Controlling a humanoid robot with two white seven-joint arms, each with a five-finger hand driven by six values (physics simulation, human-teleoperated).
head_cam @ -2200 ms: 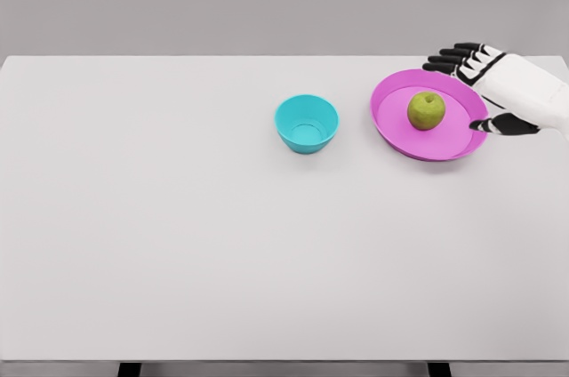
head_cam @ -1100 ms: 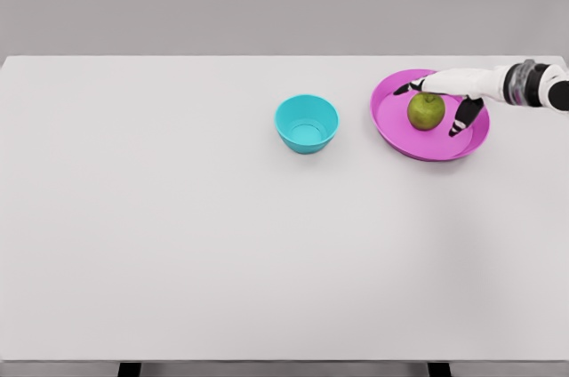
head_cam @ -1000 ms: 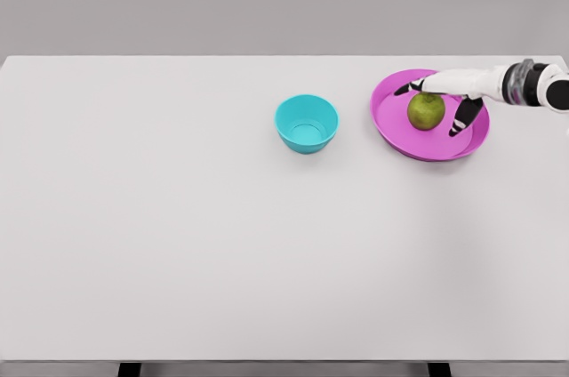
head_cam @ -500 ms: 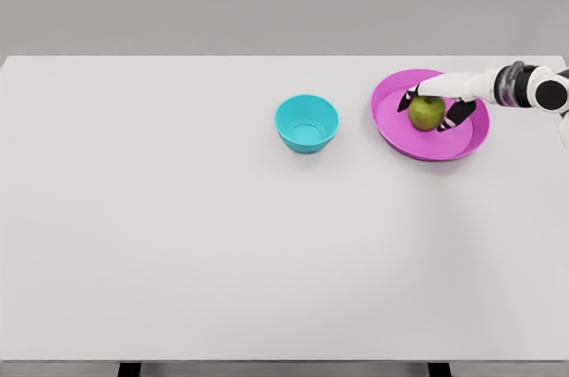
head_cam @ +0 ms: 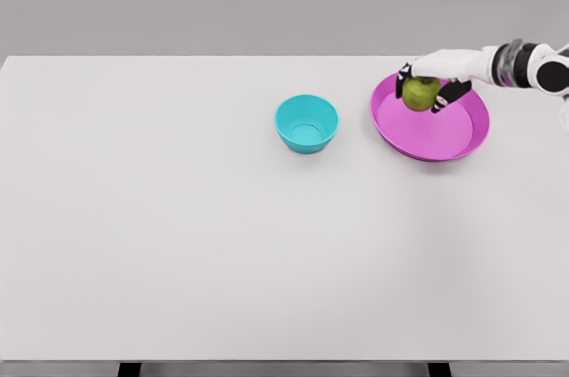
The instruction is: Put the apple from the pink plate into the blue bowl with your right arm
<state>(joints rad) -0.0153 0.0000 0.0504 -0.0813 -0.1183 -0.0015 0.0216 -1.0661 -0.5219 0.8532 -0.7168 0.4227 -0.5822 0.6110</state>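
One smooth white counter [head_cam: 222,244] fills the near view, matte and flat. Farther back sits a round, glossy blue bowl [head_cam: 307,124], and right of it a shallow pink plate [head_cam: 444,141]. Over the plate's far rim, the right robot hand [head_cam: 425,84] has its black-tipped fingers curled around the green apple [head_cam: 420,92].

The green apple [head_cam: 420,92] is held above the pink plate [head_cam: 444,139], right of the upright blue bowl [head_cam: 307,124].

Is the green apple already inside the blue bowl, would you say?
No, the right hand grips the apple over the pink plate; the blue bowl is empty.
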